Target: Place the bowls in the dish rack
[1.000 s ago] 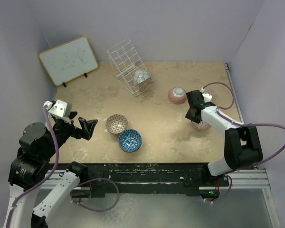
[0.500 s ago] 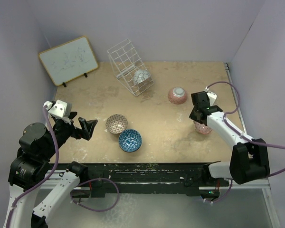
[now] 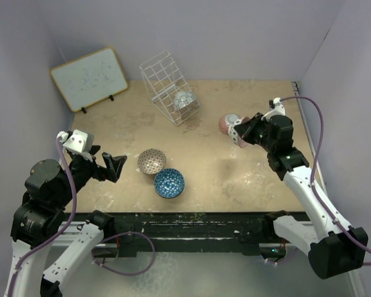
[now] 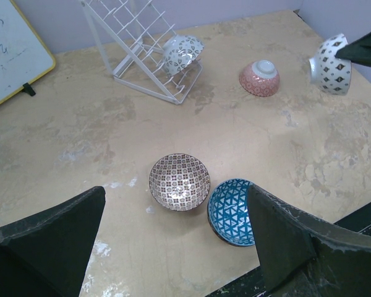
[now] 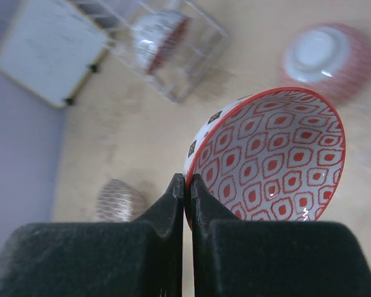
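The left gripper (image 3: pixel 111 166) hangs with its jaws spread wide and holding nothing at the table's near left, unmoved over the past second. Just beside it sit a blue triangle-patterned bowl (image 3: pixel 169 183) and, touching or nearly touching that, a brown-patterned bowl (image 3: pixel 151 161), both upright. Farther back on the right, the right gripper (image 5: pixel 187 185) has pinched its jaws tight on the rim of a red-and-white patterned bowl (image 5: pixel 272 161), which a second ago sat on the table at the right edge. It now hangs tilted in the air, in front of an upturned pink bowl (image 4: pixel 260 77). At the far side stands the white wire dish rack (image 3: pixel 167 83), already holding one grey-patterned bowl (image 3: pixel 183 101), with a whiteboard (image 3: pixel 89 77) to its left. The lift suggests a second bowl is bound for the rack, with three left on the table.
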Action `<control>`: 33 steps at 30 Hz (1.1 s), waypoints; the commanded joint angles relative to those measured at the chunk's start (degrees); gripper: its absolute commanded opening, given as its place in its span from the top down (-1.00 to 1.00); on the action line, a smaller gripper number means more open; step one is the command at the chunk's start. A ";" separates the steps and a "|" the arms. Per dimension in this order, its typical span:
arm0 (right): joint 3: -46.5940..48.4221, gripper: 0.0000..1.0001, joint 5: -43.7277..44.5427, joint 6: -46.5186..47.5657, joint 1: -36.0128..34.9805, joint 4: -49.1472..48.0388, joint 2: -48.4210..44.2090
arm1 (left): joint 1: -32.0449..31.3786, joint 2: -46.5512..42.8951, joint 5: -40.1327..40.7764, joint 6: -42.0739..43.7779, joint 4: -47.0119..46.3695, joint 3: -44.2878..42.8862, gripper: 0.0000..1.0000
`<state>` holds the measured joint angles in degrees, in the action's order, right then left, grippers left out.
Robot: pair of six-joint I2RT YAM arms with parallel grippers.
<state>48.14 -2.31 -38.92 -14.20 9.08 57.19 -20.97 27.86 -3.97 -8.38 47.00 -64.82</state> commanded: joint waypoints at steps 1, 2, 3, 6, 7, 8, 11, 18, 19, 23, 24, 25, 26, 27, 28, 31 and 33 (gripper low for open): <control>-2.18 1.00 -16.58 -9.55 -0.28 -28.90 0.19 | 0.35 1.14 0.89 0.35 -1.33 -2.67 -0.98; -2.75 1.00 -17.71 -11.39 -0.49 -34.08 0.99 | 0.40 1.27 0.89 0.30 -1.16 -3.03 -0.98; -3.53 1.00 -18.44 -13.53 -0.70 -39.84 1.88 | 0.35 1.38 0.93 0.30 -0.99 -3.42 -0.98; -4.79 1.00 -18.08 -20.35 -1.89 -56.54 5.82 | 0.37 1.62 1.09 0.30 -0.63 -4.38 -0.98; -4.70 1.00 -17.37 -22.05 -2.59 -61.60 7.37 | 0.38 1.73 1.11 0.30 -0.46 -4.82 -0.98; -4.32 1.00 -16.59 -23.36 -3.31 -65.93 8.92 | 0.33 1.87 1.15 0.30 -0.28 -5.20 -0.98; -2.92 1.00 -12.83 -26.42 -6.66 -78.82 14.67 | 0.35 2.10 1.45 0.29 0.11 -6.28 -0.98; 7.53 1.00 -5.40 -36.42 -12.51 -106.77 37.49 | 0.36 1.82 2.00 0.25 0.84 -7.45 -0.98; 10.10 1.00 -4.50 -38.50 -12.66 -110.02 41.73 | 0.32 1.76 2.17 0.28 1.00 -7.72 -0.98; 22.82 1.00 -1.63 -46.01 -12.70 -118.60 57.90 | 0.36 1.68 2.77 0.65 1.54 -8.75 -0.98; 25.47 1.00 -1.31 -47.47 -12.82 -119.35 60.78 | 0.37 1.67 2.86 0.74 1.72 -9.02 -0.98; 27.63 1.00 -0.96 -48.27 -12.99 -119.50 63.00 | 0.40 1.70 3.00 0.79 1.96 -9.27 -0.98; 28.87 1.00 -0.46 -48.42 -13.16 -119.01 64.44 | 0.36 1.72 3.13 0.83 2.05 -9.49 -0.98; 29.62 1.00 0.23 -47.94 -13.28 -118.35 65.28 | 0.37 1.70 3.15 0.85 2.18 -9.60 -0.98; 30.03 1.00 0.62 -47.07 -13.31 -117.54 65.73 | 0.39 1.52 3.27 0.83 2.15 -9.58 -0.99; 31.24 1.00 1.19 -45.43 -13.31 -116.53 66.67 | 0.39 1.12 3.73 0.97 2.11 -9.14 -0.98; 32.73 1.00 0.99 -45.66 -13.31 -116.68 67.75 | 0.32 0.98 3.79 1.07 2.11 -8.74 -0.98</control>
<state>74.32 -3.57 -83.31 -27.27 -85.38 128.18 -20.97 29.19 -1.15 -8.25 49.47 -72.86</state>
